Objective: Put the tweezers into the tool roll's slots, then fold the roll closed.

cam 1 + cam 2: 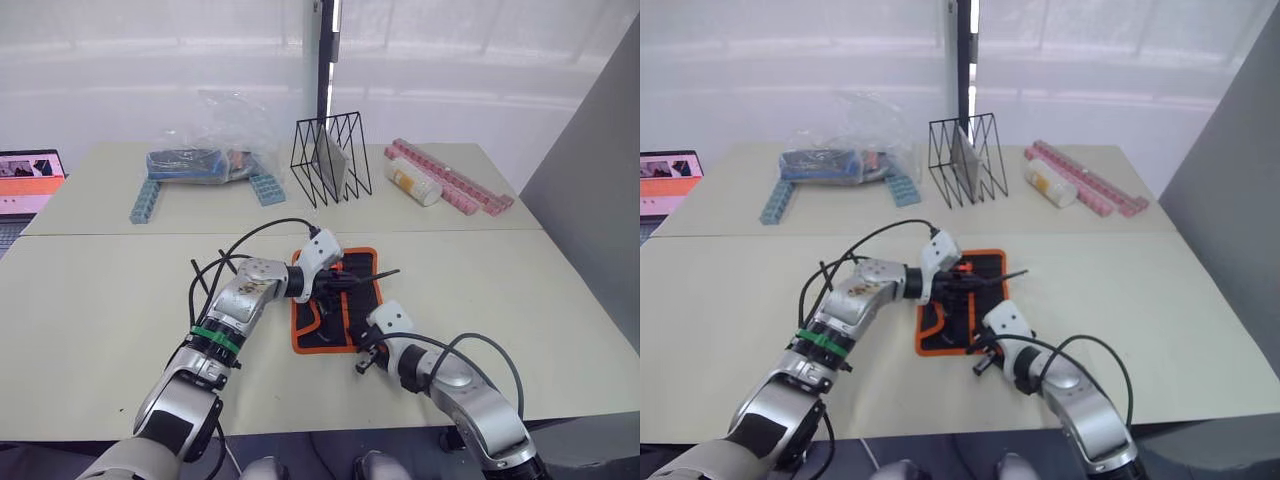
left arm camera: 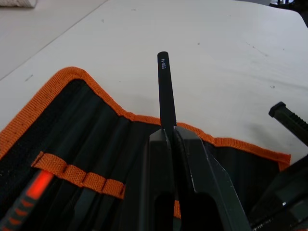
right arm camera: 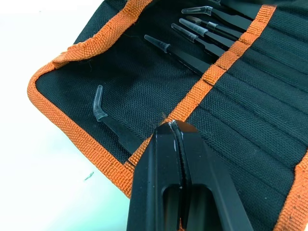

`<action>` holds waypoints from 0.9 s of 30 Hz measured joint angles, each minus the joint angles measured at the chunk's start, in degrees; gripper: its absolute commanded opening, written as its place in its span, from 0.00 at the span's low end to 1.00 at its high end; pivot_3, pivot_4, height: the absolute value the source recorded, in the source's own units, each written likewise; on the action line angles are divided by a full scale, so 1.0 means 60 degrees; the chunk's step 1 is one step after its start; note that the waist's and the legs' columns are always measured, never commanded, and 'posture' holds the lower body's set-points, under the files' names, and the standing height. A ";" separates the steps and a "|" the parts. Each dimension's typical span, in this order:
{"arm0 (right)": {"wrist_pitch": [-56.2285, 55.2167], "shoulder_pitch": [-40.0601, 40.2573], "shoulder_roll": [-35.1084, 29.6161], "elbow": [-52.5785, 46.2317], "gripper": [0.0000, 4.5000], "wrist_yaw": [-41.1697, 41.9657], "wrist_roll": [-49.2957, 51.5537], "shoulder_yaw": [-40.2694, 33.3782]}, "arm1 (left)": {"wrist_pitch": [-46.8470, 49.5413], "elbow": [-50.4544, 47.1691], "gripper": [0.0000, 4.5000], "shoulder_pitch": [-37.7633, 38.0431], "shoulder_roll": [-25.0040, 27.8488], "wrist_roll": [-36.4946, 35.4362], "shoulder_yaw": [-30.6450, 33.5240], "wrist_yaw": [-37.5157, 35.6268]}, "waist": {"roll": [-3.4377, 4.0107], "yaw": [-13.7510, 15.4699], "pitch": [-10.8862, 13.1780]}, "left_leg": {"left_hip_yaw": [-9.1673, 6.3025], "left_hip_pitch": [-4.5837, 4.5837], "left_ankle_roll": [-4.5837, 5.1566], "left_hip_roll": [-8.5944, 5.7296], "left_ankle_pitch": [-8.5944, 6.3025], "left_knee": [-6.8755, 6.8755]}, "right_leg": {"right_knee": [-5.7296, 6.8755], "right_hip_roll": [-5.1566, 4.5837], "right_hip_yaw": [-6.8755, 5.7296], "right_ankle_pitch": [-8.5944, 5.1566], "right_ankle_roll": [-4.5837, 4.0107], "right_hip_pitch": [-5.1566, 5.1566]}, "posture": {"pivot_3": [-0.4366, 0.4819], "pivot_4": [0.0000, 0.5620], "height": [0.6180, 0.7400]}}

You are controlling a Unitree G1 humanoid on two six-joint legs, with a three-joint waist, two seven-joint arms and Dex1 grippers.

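So your right gripper (image 1: pixel 362 362) sits low in the middle of the frame, at the near edge of the tool roll (image 1: pixel 337 300), and its two black fingers (image 3: pixel 166 159) are pressed together on the roll's orange band, right at the near corner. You can see the roll lying open and flat on the table (image 1: pixel 100 320), in the middle of the frame. Look at the tweezers (image 3: pixel 192 29) through your right wrist camera: several are tucked under the orange band with their capped tips poking out, and one with a bent tip (image 3: pixel 108 120) lies closer to the roll's orange edge. Your left gripper (image 1: pixel 335 283) is just above, over the middle of the roll, and its fingers (image 2: pixel 161 163) are squeezed tight on one black tweezer (image 2: pixel 166 91) that sticks out past the roll's right orange edge. Farther back, at the top of the frame, you have a black wire rack (image 1: pixel 330 158), a plastic bag (image 1: pixel 215 145) to its left, and pink strips (image 1: pixel 450 178) to its right. A laptop (image 1: pixel 25 180) sits at the left edge.
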 measured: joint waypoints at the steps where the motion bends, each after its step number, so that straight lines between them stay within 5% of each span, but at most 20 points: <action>1: 0.0000 0.0010 0.0022 0.0000 0.00 -0.0021 0.0000 0.0000 | -0.0021 -0.0099 0.01 0.0123 0.0125 0.0094 -0.0054 -0.0122 | 0.0000 -0.0004 0.0000 | -0.0001 0.0003 0.0000 0.0000 0.0000 0.0000 | 0.0000 0.0000 0.0001 0.0000 0.0000 0.0002 | 0.48 0.27 0.97; 19: 0.0000 0.0017 0.0244 0.0105 0.00 -0.0161 -0.0007 0.0002 | 0.0284 -0.1999 0.01 0.1188 0.2773 0.0623 -0.0226 -0.1644 | 0.0001 -0.0037 0.0001 | -0.0005 0.0031 0.0000 0.0010 0.0000 0.0009 | 0.0020 0.0004 0.0006 0.0000 -0.0001 0.0024 | 0.48 0.27 0.97; 27: -0.0001 0.0058 0.0310 0.0107 0.00 -0.0235 -0.0016 -0.0002 | 0.0329 -0.2130 0.01 0.1274 0.3261 0.0876 -0.0378 -0.2026 | 0.0000 -0.0035 0.0000 | -0.0004 0.0036 0.0000 0.0010 0.0000 0.0011 | 0.0025 0.0008 0.0008 -0.0001 -0.0001 0.0029 | 0.48 0.27 0.97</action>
